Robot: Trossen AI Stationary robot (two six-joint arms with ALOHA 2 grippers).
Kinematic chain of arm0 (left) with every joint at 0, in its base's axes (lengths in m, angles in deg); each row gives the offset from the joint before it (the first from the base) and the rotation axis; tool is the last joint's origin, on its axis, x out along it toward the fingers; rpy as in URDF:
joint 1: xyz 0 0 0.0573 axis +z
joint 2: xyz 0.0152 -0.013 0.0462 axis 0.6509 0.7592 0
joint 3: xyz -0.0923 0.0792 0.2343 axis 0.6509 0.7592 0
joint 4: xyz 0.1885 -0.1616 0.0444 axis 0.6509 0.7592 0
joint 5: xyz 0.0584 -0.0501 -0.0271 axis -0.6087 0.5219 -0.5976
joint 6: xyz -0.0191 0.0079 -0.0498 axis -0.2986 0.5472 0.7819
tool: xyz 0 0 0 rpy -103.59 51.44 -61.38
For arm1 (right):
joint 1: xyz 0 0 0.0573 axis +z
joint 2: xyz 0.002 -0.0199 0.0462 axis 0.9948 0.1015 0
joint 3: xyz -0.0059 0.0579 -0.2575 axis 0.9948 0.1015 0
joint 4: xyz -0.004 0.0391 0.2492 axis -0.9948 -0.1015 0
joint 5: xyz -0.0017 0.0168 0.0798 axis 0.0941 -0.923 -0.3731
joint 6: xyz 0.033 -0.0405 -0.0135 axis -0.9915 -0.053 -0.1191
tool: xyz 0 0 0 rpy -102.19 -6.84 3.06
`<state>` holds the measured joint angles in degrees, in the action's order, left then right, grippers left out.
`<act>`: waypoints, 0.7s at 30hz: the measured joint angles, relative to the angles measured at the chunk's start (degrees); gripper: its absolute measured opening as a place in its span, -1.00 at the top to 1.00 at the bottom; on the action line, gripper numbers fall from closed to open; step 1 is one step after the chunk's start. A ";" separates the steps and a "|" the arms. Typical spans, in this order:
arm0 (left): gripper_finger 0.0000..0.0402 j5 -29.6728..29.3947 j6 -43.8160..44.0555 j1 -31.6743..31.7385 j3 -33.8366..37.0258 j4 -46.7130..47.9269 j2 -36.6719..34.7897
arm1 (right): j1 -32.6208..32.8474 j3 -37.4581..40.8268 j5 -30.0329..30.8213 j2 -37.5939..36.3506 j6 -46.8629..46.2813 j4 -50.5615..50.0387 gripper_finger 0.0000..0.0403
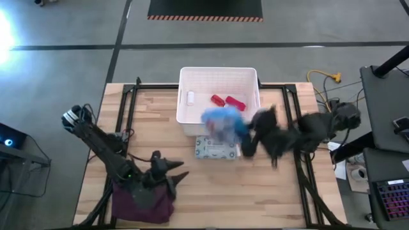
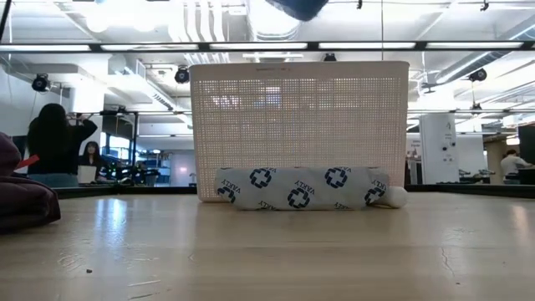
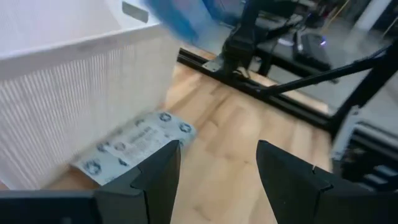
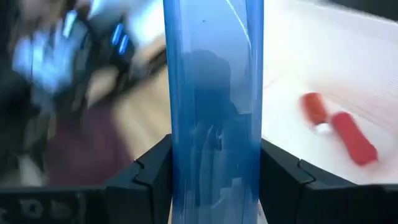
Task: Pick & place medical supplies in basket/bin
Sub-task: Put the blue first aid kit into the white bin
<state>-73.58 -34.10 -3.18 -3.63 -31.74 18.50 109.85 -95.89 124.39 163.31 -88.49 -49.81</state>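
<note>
Nearest, the left gripper (image 1: 181, 177) rests with fingers apart over the maroon cloth (image 1: 144, 201) at the desk's (image 1: 255, 191) front. Beyond it, the grey-green packet (image 1: 216, 150) lies against the white basket (image 1: 185, 96). Clamped on the blue first-aid box (image 1: 223, 122), the right gripper (image 1: 248, 137) hangs over the basket's front wall; a red bottle (image 1: 218, 99) and tube (image 1: 236, 102) lie inside.

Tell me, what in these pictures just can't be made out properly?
- Blue box: smeared by motion in the high view, cut off by the top edge in the low view; its markings are unreadable.
- Right gripper: a dark blur in the high view.
- Basket contents: hidden behind its slotted wall in the low view.
- Red items: too small to identify.
- Packet: partly covered by the box in the high view.
</note>
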 joint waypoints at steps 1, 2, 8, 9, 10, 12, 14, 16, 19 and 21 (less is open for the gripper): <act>0.03 -0.08 1.31 -0.47 0.73 -0.48 -0.46 | -1.51 0.07 1.41 -1.47 -3.64 -0.10 0.17; 0.03 -0.52 2.30 -0.98 1.44 -0.87 -0.78 | -3.37 0.39 2.13 -3.00 -6.48 -0.10 0.17; 0.03 -2.65 3.61 -2.40 4.28 -7.06 -0.85 | -20.96 3.04 -9.30 -8.73 -7.88 2.23 0.16; 0.03 -2.66 3.61 -2.39 4.65 -8.09 -0.85 | -24.94 3.75 -14.27 -9.04 -6.49 4.29 0.16; 0.03 -2.70 3.61 -2.33 5.12 -8.94 -0.85 | -29.02 4.63 -19.32 -9.07 -5.21 6.76 0.16; 0.03 -2.74 3.59 -2.31 5.73 -9.89 -0.80 | -36.18 7.17 -27.59 -8.34 -3.28 12.76 0.16; 0.03 -3.17 3.56 -2.32 6.04 -10.20 -0.79 | -41.92 9.84 -33.87 -7.06 -3.52 19.39 0.14; 0.03 -3.31 3.77 -2.32 6.11 -10.43 -0.74 | -45.81 12.31 -37.75 -5.32 -5.62 25.52 0.11; 0.03 -3.40 4.75 -2.34 6.28 -10.52 -0.42 | -49.32 15.39 -41.85 -1.84 -9.35 29.71 0.02; 0.03 -3.46 4.79 -2.34 6.29 -11.26 -0.41 | -50.86 17.41 -45.63 0.95 -11.52 31.61 -0.04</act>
<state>-77.04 -29.30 -5.52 2.66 -43.01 18.09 59.00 -78.47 78.76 164.26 -100.01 -18.19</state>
